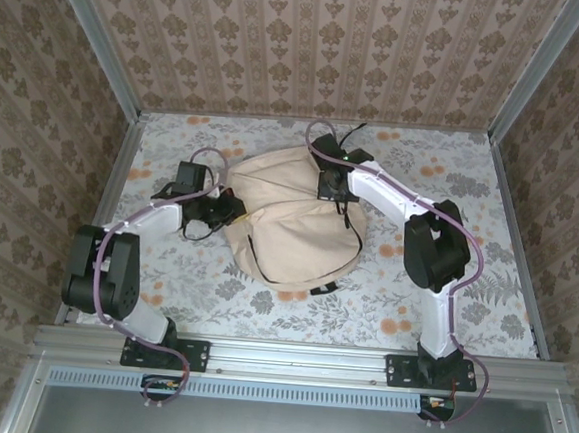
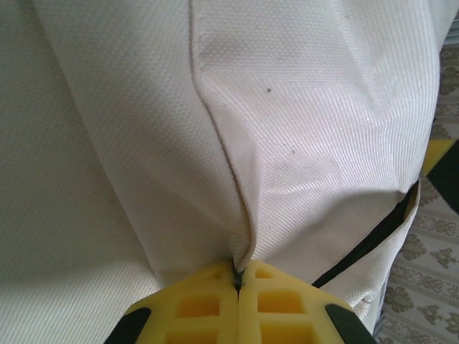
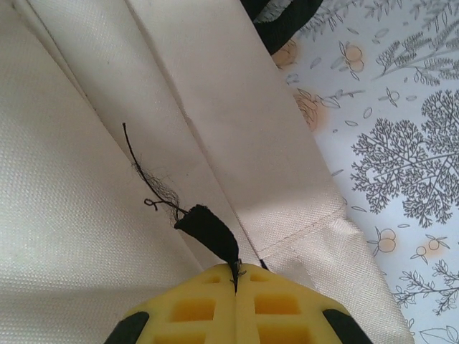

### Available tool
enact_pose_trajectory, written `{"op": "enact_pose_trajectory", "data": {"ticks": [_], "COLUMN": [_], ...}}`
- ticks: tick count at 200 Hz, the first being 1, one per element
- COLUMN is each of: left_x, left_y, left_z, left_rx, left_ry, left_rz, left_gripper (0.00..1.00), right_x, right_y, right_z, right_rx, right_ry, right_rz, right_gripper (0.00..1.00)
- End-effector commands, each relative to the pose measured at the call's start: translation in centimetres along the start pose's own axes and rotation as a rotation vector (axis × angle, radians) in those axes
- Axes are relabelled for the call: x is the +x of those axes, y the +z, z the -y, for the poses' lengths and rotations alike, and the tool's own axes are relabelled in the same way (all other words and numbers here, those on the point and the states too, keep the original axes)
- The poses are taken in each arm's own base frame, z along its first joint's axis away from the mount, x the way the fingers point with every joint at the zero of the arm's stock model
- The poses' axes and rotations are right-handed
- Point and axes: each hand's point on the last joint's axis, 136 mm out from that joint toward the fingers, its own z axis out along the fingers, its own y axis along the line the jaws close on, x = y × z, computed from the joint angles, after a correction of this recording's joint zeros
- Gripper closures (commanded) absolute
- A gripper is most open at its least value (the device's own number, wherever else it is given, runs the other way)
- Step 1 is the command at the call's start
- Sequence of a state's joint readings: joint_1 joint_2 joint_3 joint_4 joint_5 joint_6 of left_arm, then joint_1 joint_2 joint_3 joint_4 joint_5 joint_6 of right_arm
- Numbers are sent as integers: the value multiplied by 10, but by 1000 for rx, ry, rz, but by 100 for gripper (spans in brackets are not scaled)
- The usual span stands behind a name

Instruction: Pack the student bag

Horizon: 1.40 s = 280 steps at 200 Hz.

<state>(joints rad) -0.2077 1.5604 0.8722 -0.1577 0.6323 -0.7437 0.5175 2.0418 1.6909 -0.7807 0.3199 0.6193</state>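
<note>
Student bag (image 1: pixel 294 222): a large cream soft fabric backpack is lying flat in the middle of the bench, between the two arms, and is looking rounded and plump.
Bench (image 1: pixel 474 161): a pale cloth printed with grey trees and orange fruit is covering it, and patterned brown wallpaper is standing on three sides.
Left pincer (image 1: pixel 232 210): it is pressing against the left edge of the student bag. From the left wrist, its yellow pincer (image 2: pixel 237 276) is closed tight, pinching a raised fold of the cream cloth (image 2: pixel 323 107) where a stitched seam is running down into the jaws.
Dark zipper (image 2: pixel 366 244): a black line is curving along the bag's lower right edge in the left wrist view; how far it is closed cannot be told.
Right pincer (image 1: pixel 334 187): it is reaching over the far top of the bag. From the right wrist, the closed pincer (image 3: pixel 235 271) is gripping a small black tab (image 3: pixel 208 229) that is sticking out of the cream cloth (image 3: pixel 107 215), with a loose black thread (image 3: pixel 143 172) curling just beside it.
Black strap (image 3: pixel 287 18): a dark piece is showing at the bag's far edge, against the printed cloth (image 3: pixel 401 143).
Progress: judging by the full shape, the filling is probably done, and the arms seem to be working on the closing, one bracing the cloth while the other is holding what may be a zip pull.
Left to do: probably drawing the opening fully shut and letting go, though the opening itself is hidden here.
</note>
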Motion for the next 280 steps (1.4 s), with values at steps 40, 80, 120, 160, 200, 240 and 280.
{"op": "enact_pose_trajectory", "data": {"ticks": [40, 80, 120, 160, 200, 240, 280], "left_x": [-66, -76, -92, -102, -101, -96, -90], "left_y": [14, -20, -87, -153, -195, -202, -184], "left_z": [28, 35, 28, -12, -73, -130, -144], "left_rx": [6, -106, -276, -486, -772, -963, -915], "left_ry": [98, 182, 255, 264, 268, 277, 358], "left_rz": [84, 151, 339, 575, 752, 850, 883], "left_gripper": [100, 41, 13, 0, 0, 0, 0], "right_x": [-9, -32, -60, -64, -49, -17, 4], "right_y": [-26, -83, -139, -162, -135, -77, -29], "right_z": [46, 41, 79, 146, 216, 252, 254], "right_rx": [15, -141, -101, 63, 289, 328, 303], "right_ry": [78, 65, 51, 92, 171, 207, 186], "right_rz": [66, 224, 491, 663, 737, 646, 603], "right_gripper": [88, 33, 16, 0, 0, 0, 0]}}
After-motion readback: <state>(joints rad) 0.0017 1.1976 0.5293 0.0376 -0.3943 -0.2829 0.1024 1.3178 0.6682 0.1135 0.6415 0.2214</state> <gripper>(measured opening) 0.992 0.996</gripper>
